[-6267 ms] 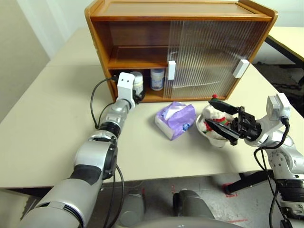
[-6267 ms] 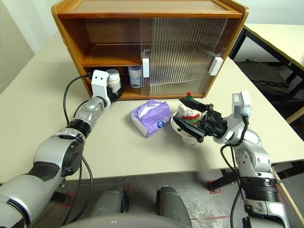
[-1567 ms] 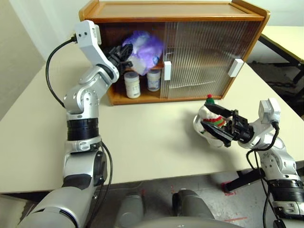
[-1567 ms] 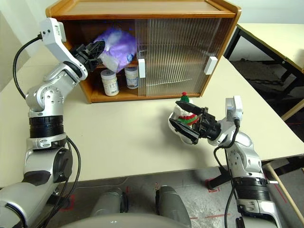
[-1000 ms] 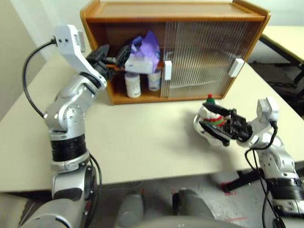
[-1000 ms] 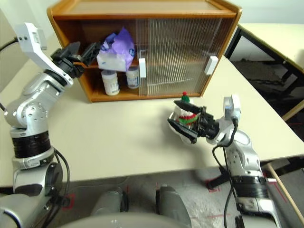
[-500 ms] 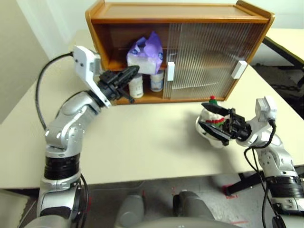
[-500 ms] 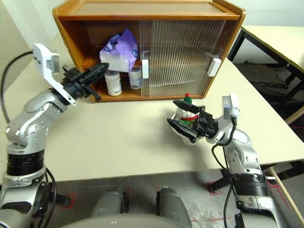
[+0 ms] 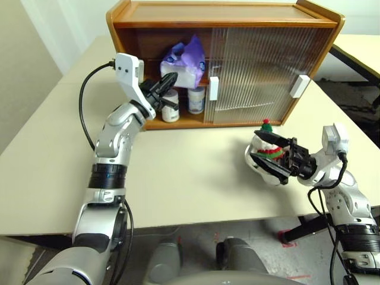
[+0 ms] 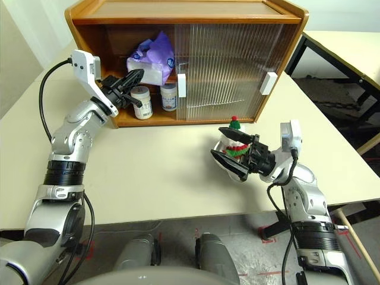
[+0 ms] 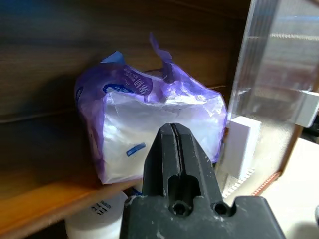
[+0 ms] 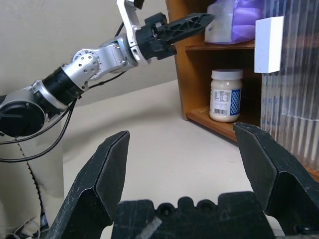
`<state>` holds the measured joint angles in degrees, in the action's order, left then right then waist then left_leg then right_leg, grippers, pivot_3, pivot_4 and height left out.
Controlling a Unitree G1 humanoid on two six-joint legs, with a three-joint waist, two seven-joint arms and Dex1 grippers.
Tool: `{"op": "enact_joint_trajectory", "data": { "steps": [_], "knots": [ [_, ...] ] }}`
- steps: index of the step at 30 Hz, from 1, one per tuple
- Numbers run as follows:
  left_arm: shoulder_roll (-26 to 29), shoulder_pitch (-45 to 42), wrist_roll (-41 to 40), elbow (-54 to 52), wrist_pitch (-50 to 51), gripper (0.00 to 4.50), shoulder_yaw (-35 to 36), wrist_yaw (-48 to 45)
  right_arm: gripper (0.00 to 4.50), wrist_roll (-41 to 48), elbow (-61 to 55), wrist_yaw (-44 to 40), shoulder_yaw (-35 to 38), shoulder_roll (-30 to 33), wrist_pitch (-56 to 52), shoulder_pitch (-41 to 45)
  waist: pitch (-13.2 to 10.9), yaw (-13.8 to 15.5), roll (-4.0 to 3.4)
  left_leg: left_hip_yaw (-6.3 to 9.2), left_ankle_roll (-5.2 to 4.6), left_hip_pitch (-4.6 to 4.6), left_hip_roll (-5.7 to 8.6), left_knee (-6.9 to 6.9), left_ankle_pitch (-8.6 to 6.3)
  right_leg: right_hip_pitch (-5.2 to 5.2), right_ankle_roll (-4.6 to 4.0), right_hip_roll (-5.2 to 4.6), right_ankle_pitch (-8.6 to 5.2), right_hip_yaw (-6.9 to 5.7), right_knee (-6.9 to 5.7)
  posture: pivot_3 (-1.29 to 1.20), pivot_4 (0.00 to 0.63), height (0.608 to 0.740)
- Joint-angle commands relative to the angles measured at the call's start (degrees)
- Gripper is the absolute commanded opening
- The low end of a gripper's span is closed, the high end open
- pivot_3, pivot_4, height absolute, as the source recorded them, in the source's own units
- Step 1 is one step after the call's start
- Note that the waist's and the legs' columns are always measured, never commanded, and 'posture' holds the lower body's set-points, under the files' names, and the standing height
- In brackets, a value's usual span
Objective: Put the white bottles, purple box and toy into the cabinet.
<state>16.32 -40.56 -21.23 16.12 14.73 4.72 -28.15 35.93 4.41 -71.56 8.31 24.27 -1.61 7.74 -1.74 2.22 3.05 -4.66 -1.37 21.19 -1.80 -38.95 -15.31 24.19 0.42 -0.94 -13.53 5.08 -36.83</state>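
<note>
The cabinet (image 9: 225,13) stands at the back of the table, its left half open. Inside, the purple box (image 9: 185,62) sits on the upper shelf, and the two white bottles (image 9: 171,109) (image 9: 196,100) stand on the floor below it. My left gripper (image 9: 171,79) is shut and empty at the opening, pointing at the box's lower left side; the box (image 11: 149,129) rises just behind its tip (image 11: 172,130). The toy (image 9: 265,147) sits in its white bowl on the table at the right. In front of it my right gripper (image 9: 270,152) hangs open with nothing between its fingers.
Two ribbed sliding doors (image 9: 261,65) with white handles (image 9: 214,88) (image 9: 297,85) cover the cabinet's right half. Bare table (image 9: 196,178) stretches between the cabinet and the near edge. A second table (image 9: 362,44) stands at the far right.
The left gripper, open beside the box a second ago, has shut, pulled back and swung in again toward the cabinet opening. The purple box stays on the shelf. The right arm has not moved.
</note>
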Motion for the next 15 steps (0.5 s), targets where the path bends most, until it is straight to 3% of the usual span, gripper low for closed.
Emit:
{"op": "enact_joint_trajectory", "data": {
  "steps": [1,9,15],
  "knots": [
    [-0.58,-3.15,2.63,7.02,-4.0,0.03,0.76,1.22,4.5,0.21,-1.48,0.6,0.66,0.2,0.52,-0.53,0.0,0.0,0.0,0.0,0.01,0.0,0.0,0.0,0.0,0.0,0.0,0.0,0.0,-0.01,0.0,0.08,0.0,0.74],
    [-1.78,-10.64,6.41,22.06,-14.16,0.03,1.74,2.74,4.5,0.41,-1.74,0.73,1.32,0.96,0.46,-0.86,-0.01,-0.1,0.01,0.0,0.01,0.05,0.02,0.0,-0.01,0.01,0.02,0.0,0.01,-0.02,0.05,0.06,0.0,0.74],
    [-3.15,-10.44,6.37,23.11,-16.22,0.03,1.89,1.69,4.5,0.48,-1.9,1.01,1.49,1.06,0.31,-0.5,-0.02,-0.39,0.03,0.0,0.05,0.06,0.02,0.0,-0.03,0.02,0.03,0.0,0.01,-0.02,0.04,0.06,0.0,0.74]
  ]
}}
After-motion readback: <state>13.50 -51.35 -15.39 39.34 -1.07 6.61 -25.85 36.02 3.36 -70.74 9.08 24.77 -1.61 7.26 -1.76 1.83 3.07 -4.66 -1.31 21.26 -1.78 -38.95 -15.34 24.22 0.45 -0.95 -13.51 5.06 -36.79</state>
